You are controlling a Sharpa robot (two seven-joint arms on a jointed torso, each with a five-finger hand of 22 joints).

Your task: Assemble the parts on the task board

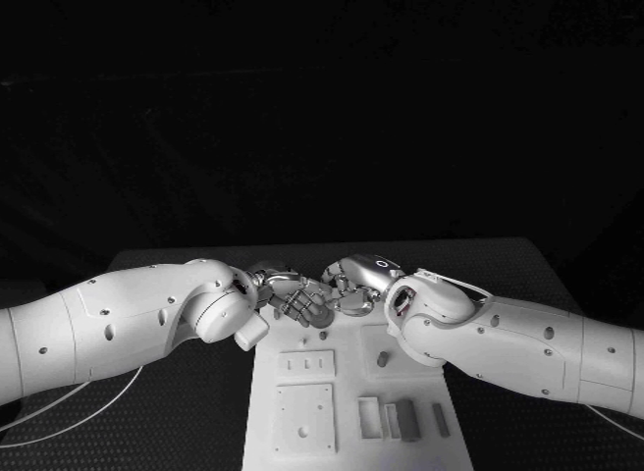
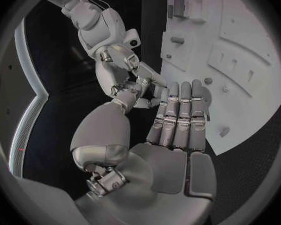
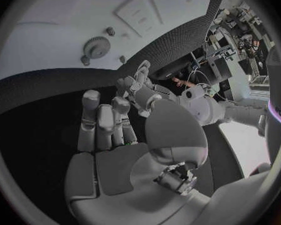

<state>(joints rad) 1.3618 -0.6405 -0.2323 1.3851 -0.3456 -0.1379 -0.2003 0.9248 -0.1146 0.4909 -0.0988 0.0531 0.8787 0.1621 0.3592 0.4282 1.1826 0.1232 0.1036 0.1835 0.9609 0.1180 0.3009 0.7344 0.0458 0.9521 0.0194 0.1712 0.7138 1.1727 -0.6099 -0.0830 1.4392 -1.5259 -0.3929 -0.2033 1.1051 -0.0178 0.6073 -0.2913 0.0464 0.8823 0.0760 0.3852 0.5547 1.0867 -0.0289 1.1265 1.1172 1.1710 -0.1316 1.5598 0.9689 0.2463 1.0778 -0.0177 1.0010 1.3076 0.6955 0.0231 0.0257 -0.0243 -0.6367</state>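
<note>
Two robot hands meet over the far end of the board, left hand spread flat and empty, right hand's grasp unclear.

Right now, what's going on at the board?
Both hands meet over the far end of the task board. The left hand has fingers extended and is empty; the right hand, close to it, has fingers curled and may hold a part. Grey parts sit near the board's near end; a gear lies on the board.
</note>
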